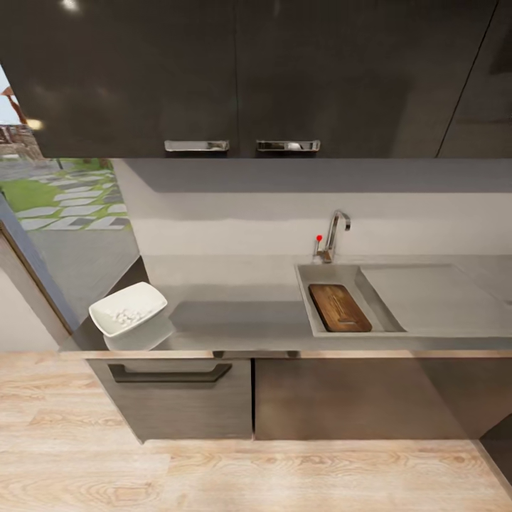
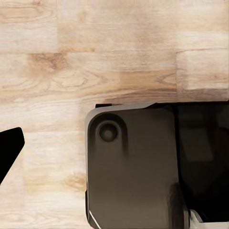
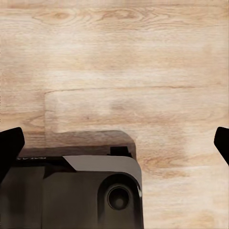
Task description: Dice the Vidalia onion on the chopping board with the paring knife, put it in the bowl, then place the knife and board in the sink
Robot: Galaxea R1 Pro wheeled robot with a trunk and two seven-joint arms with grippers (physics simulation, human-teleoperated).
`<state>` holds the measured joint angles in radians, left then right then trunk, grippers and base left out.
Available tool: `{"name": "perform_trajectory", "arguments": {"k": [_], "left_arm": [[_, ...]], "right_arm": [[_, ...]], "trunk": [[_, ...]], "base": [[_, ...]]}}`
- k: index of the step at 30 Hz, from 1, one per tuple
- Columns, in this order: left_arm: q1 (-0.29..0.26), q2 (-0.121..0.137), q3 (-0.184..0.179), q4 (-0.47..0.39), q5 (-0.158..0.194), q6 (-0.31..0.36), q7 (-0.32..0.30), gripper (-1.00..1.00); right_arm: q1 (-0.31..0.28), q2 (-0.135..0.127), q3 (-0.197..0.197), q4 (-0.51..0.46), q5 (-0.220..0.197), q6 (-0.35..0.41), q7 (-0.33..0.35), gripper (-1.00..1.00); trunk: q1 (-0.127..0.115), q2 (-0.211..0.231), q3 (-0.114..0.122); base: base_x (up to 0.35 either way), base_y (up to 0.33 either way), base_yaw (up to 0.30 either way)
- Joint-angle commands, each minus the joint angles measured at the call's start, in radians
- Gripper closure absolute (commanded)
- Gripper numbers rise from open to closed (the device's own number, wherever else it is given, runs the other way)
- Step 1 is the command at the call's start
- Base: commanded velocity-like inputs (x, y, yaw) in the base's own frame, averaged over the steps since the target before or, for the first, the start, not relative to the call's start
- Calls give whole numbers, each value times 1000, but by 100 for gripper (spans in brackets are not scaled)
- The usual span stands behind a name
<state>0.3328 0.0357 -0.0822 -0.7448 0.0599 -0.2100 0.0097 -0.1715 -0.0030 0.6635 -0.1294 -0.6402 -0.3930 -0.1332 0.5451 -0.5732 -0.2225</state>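
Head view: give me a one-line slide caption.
Dark-brown wooden chopping board lies in the grey steel sink; white square bowl of diced onion sits on the grey countertop.

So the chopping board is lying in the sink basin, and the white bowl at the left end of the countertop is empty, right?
Not quite. The chopping board does lie in the sink basin, and the white bowl does sit at the left end of the countertop, but the bowl is not empty: the head view shows small white diced onion pieces inside it.

Dark wall cabinets (image 1: 235,71) above, pale wood floor (image 1: 213,476) below.
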Motion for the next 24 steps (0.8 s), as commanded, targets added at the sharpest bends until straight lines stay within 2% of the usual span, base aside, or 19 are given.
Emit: {"name": "perform_trajectory", "arguments": {"k": [1,15,17,19,21,23,24], "left_arm": [[0,1,-4,0,6,-2,1,-100],[0,1,-4,5,8,-2,1,-100],[0,1,-3,5,8,-2,1,-100],[0,1,-3,3,8,-1,2,-100],[0,1,-2,1,8,-1,9,-100],[0,1,-2,-1,8,0,41,-100],[0,0,-2,-2,9,1,82,-100]], "right_arm": [[0,0,8,-1,-4,-1,-6,-100],[0,0,8,0,-2,-1,-9,-100],[0,-8,9,5,0,0,-9,-100],[0,-17,11,76,1,0,-4,-100],[8,-34,11,100,2,1,-2,-100],[53,-64,12,110,2,0,-1,-100],[90,-78,12,113,2,-1,0,-100]], "trunk": [[0,-1,0],[0,-1,22],[0,-1,26],[0,-1,27],[0,-1,28],[0,-1,28],[0,-1,28]], "base": [[0,0,0],[0,0,0],[0,0,0],[0,0,0],[0,0,0],[0,0,0],[0,0,0]]}}
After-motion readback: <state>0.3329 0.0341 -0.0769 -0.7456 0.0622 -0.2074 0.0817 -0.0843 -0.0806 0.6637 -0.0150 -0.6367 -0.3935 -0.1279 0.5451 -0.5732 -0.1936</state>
